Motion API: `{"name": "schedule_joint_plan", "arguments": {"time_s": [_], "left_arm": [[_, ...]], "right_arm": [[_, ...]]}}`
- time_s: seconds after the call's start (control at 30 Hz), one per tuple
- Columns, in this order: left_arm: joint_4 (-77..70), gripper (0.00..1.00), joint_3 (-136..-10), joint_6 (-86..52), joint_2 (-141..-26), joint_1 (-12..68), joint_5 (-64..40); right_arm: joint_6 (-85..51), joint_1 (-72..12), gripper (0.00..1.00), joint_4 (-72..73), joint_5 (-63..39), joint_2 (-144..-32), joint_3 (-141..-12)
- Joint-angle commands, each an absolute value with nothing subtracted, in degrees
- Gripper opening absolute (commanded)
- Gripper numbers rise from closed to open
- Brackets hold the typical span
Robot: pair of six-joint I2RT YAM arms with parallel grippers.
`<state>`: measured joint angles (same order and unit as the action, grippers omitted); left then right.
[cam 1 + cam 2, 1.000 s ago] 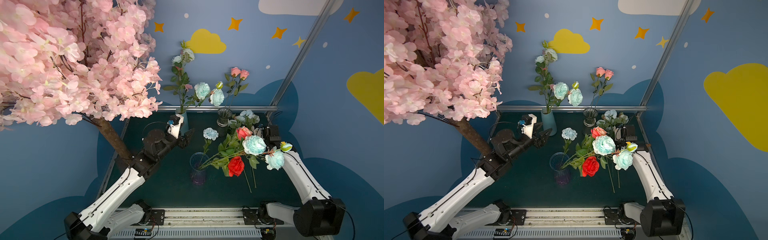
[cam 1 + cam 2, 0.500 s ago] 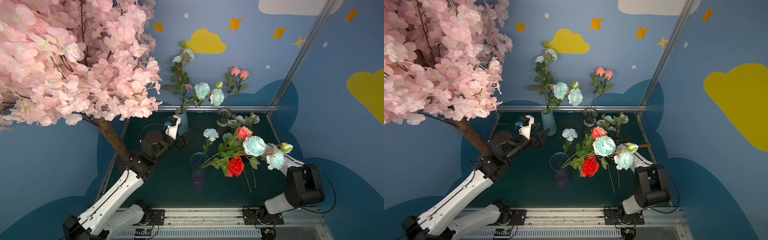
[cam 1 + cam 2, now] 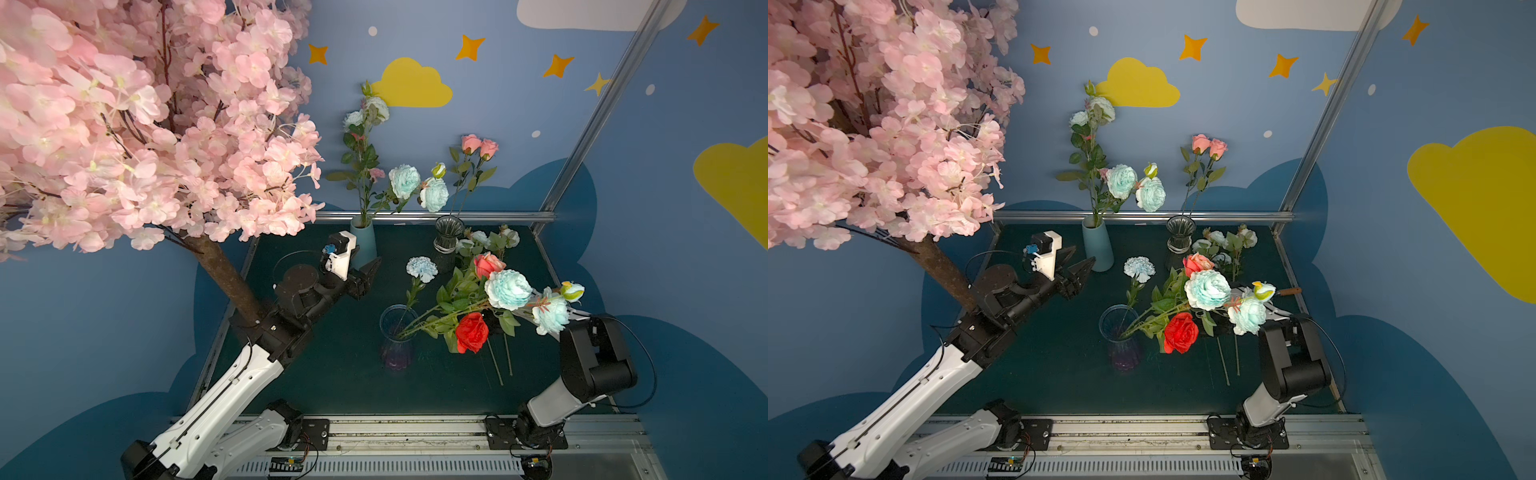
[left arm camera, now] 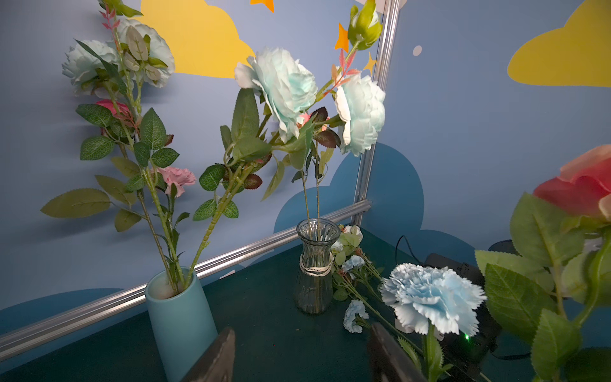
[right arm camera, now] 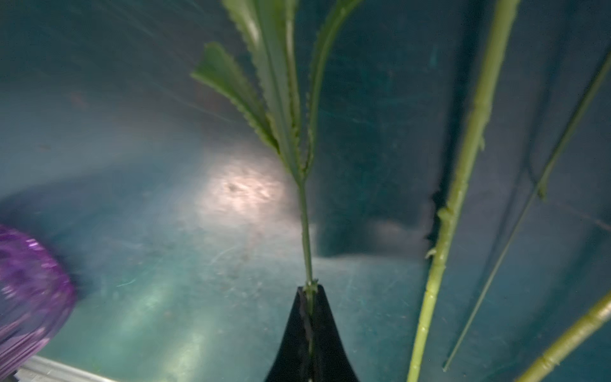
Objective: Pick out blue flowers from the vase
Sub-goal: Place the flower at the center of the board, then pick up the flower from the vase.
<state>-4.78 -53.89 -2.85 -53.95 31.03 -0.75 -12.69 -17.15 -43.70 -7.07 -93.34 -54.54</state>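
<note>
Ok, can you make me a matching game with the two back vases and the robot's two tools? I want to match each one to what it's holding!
Things:
1. teal vase
2. ribbed clear vase
3. left tool
4. right tool

What it holds:
A. one thin green stem, pinched tight
B. two pink roses on thin stalks
C. nothing, it is open
D. leafy stalks with pale blue flowers

Pairs: 1-D, 2-B, 3-C, 4-A.
</note>
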Motion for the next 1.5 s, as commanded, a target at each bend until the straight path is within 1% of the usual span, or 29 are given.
{"name": "schedule_joint_plan", "arguments": {"time_s": [0.0, 0.03, 0.13, 0.17, 0.27, 0.33, 0.43, 0.53, 0.67, 0.77, 0.83, 0.93, 1.0, 1.1, 1.2, 1.3, 1.47], "left_arm": [[-5.63, 0.64, -53.79, -3.20, -53.19, 30.41, -1.69], [-5.54, 0.64, -53.87, -3.25, -53.29, 30.24, -1.84], [-5.20, 0.64, -54.07, -3.40, -53.38, 30.15, -2.24], [-4.89, 0.64, -54.14, -3.34, -53.37, 30.11, -2.20], [-3.78, 0.64, -54.70, -3.18, -53.26, 29.83, -2.20], [-2.60, 0.64, -55.35, -2.99, -53.17, 29.72, -2.38], [-1.94, 0.65, -55.46, -2.86, -52.62, 29.63, -2.26], [-2.43, 0.65, -55.04, -3.66, -52.21, 29.62, -2.11], [0.30, 0.65, -56.73, -3.97, -52.59, 29.62, -4.08], [5.72, 0.66, -59.60, -5.05, -54.47, 29.53, -8.59], [6.84, 0.67, -60.35, -6.35, -55.63, 29.53, -16.30], [9.73, 0.69, -61.56, -6.22, -56.51, 29.53, -23.03], [12.90, 0.69, -62.74, -5.27, -56.78, 29.49, -23.75], [19.03, 0.69, -65.51, -3.69, -58.29, 29.53, -24.05], [23.33, 0.69, -67.36, -2.97, -60.19, 29.61, -24.18], [23.81, 0.68, -67.23, -3.31, -60.57, 29.81, -24.51], [20.60, 0.67, -64.38, -4.85, -57.85, 32.22, -30.77]], "right_arm": [[-14.23, -17.23, 0.01, -47.28, -3.99, -94.51, -56.16], [-14.23, -17.39, 0.04, -47.36, -3.92, -94.57, -56.16], [-14.67, -17.58, 0.24, -47.33, -2.72, -93.38, -55.94], [-14.74, -17.71, 0.29, -47.30, -2.15, -92.58, -55.90], [-14.68, -17.71, 0.39, -46.30, -1.45, -89.12, -55.80], [-14.29, -17.79, 0.41, -45.44, -1.50, -86.53, -56.00], [-12.90, -17.85, 0.43, -42.21, -3.40, -81.51, -56.22], [-12.80, -17.73, 0.44, -35.66, -4.32, -76.37, -56.30], [-18.74, -17.59, 0.44, -22.59, -4.61, -72.73, -55.31], [-18.60, -17.57, 0.44, -9.55, -10.46, -70.70, -51.86], [-18.41, -17.64, 0.44, -0.42, -15.78, -69.42, -47.83], [-19.12, -17.62, 0.44, 7.62, -20.79, -67.91, -42.16], [-18.10, -17.58, 0.44, 9.52, -21.59, -67.33, -39.46], [-16.39, -17.30, 0.43, 9.56, -21.85, -67.40, -38.85], [-16.28, -17.33, 0.39, 9.00, -25.60, -67.54, -39.31], [-16.52, -17.74, 0.35, 7.58, -29.35, -65.86, -40.47], [-15.13, -17.71, 0.32, 2.79, -26.57, -61.35, -40.72]]}}
